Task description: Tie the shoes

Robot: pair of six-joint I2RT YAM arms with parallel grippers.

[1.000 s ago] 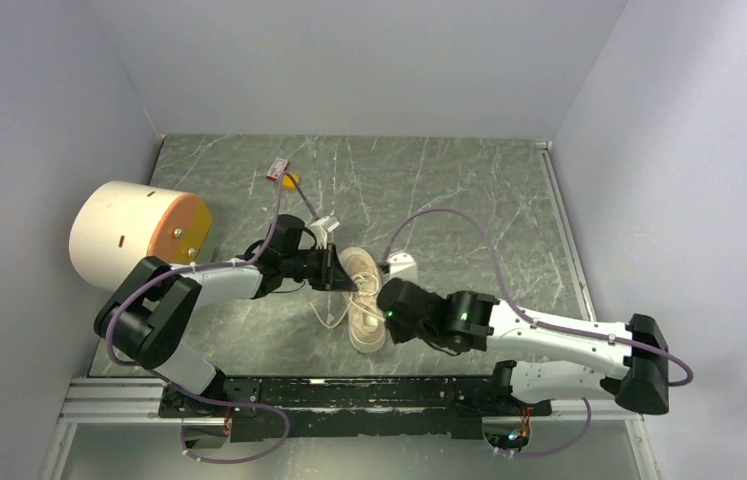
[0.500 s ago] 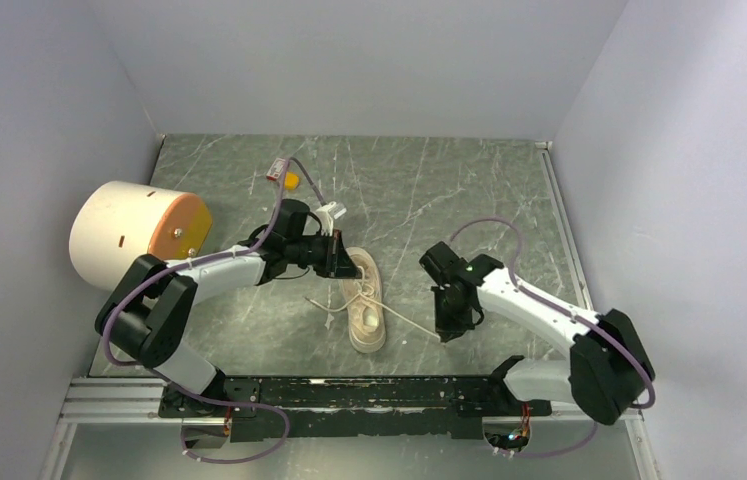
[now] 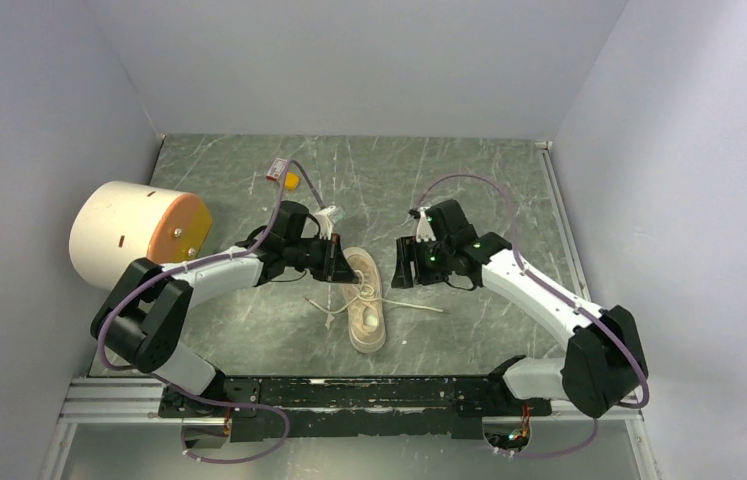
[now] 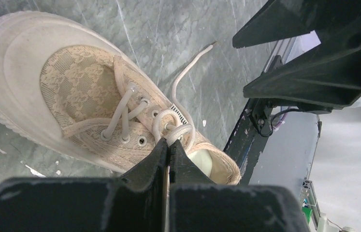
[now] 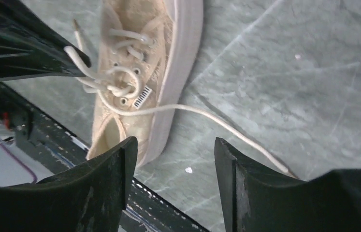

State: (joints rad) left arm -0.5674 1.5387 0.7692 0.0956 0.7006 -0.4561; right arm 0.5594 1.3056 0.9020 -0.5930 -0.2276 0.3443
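Overhead, a grey marbled table (image 3: 509,200) carries one small cream sneaker (image 3: 366,300), lying just left of centre with its toe pointing away from the arms. The left gripper (image 3: 342,264) sits over the top eyelets with its jaws pressed together, apparently pinching a lace loop (image 4: 174,137), though the contact itself is hidden. The right gripper (image 5: 174,142) hovers just to the right of the sneaker, fingers spread and empty. A long free lace (image 5: 207,115) trails from the eyelets across the table, passing beneath those spread fingers. To do this step well, the right gripper likely needs to descend onto that strand near the sneaker, not at its tip, while the left holds the loop without tugging the sneaker sideways
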